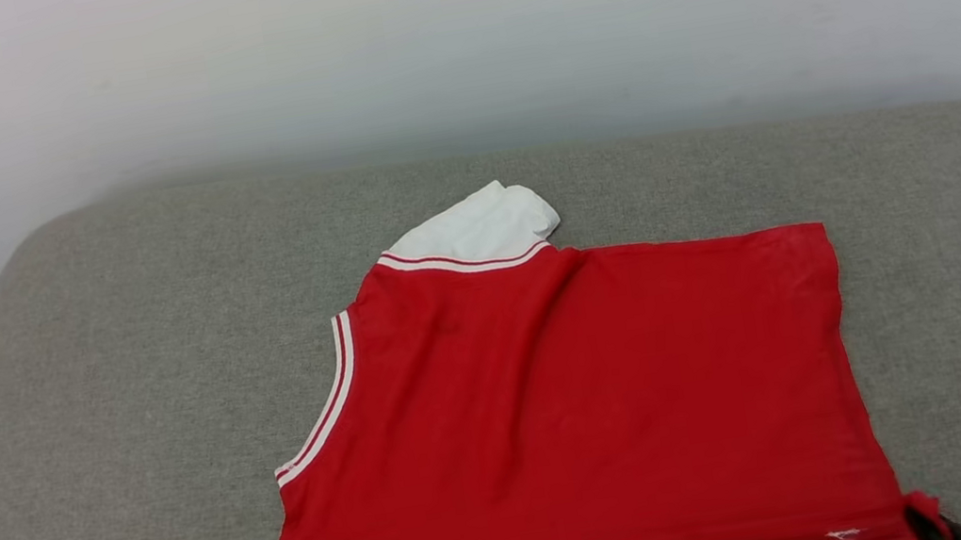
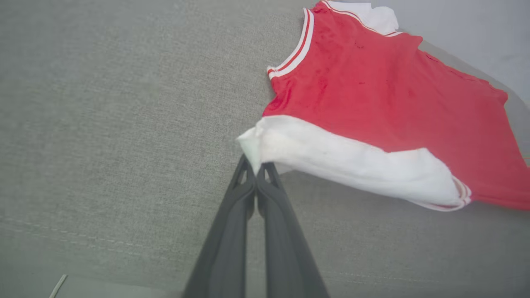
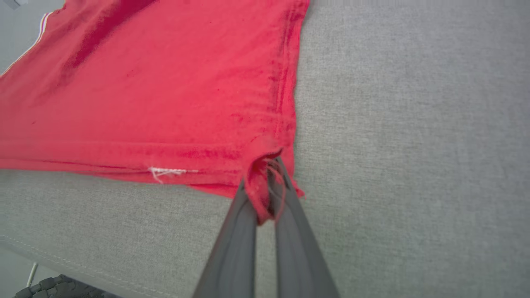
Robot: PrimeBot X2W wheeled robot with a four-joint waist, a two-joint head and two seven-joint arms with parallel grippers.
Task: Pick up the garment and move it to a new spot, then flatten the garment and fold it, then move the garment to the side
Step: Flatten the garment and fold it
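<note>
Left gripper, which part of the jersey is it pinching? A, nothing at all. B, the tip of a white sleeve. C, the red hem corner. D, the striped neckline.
B: in the left wrist view the left gripper is shut on the tip of the white sleeve of the jersey.

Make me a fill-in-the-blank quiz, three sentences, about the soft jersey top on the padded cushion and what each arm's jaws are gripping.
1. The soft red jersey garment lies spread on a ____ woven-fabric cushion.
2. The jaws of the left gripper are shut on the tip of the garment's ____ sleeve.
3. The jaws of the right gripper are shut on a ____ corner of the garment's hem.
Missing words: grey, white, red.
</note>
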